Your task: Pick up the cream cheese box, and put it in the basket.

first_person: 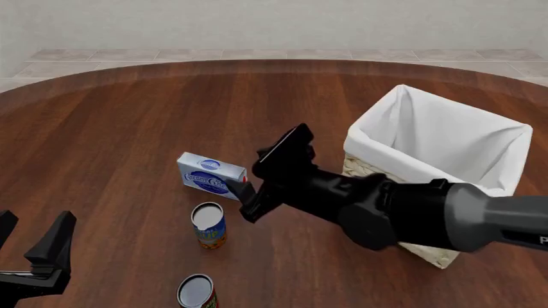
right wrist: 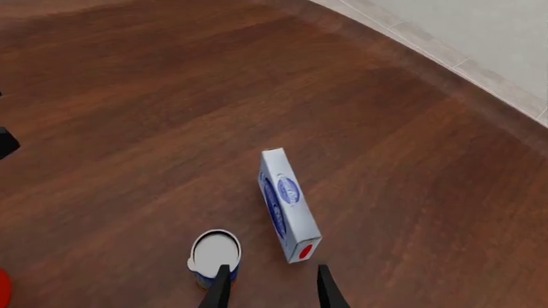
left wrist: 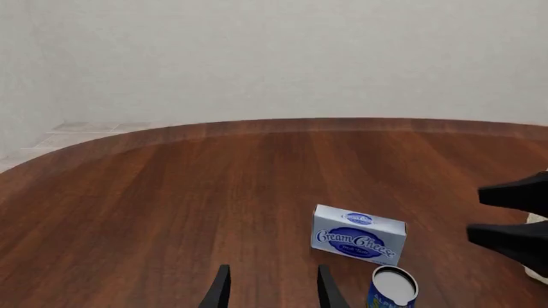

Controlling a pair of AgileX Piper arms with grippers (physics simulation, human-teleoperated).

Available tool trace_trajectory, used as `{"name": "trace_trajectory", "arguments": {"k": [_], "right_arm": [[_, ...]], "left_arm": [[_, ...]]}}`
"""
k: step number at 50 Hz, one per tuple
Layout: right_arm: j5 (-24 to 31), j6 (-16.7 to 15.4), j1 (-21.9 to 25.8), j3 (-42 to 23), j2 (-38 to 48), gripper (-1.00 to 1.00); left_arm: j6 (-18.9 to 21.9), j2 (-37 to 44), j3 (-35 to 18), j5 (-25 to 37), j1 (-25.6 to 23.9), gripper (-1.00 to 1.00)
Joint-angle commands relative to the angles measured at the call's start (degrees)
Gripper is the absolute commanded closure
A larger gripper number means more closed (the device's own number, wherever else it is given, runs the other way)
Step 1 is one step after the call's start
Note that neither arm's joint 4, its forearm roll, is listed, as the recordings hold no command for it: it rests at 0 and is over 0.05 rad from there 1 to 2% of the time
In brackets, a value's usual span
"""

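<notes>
The cream cheese box (first_person: 212,176) stands on the wooden table (first_person: 111,128) near its middle, well short of the far edge, logo face upright and red end turned toward the right gripper (first_person: 269,173), which hangs just beside it with its two fingers spread apart and nothing between them. A blue can (first_person: 208,225) stands just on the near side of the box, a second can (first_person: 197,292) by the table's near edge, and the basket (first_person: 437,160) sits toward the right edge. The left gripper (first_person: 34,247) hovers at the near left corner, jaws parted and empty.
</notes>
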Motion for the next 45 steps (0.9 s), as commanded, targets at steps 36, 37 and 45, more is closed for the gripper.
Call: {"name": "trace_trajectory", "arguments": {"k": [36,37,45], "right_arm": [[2.6,-1.7,-3.5,-9.3,10.6,-1.0],[2.7,-1.8,-3.6,-9.5,10.8,-1.0],[2.8,-1.9,-4.3,-11.0,12.3,-1.0]], "left_arm": [[-0.4,3.3,0.0,-3.2,-0.3,-1.0],[-0.5,3.4,0.0,-3.2,-0.3,-1.0],[-0.6,3.4,-0.1,-3.1,-0.2,-1.0]]}}
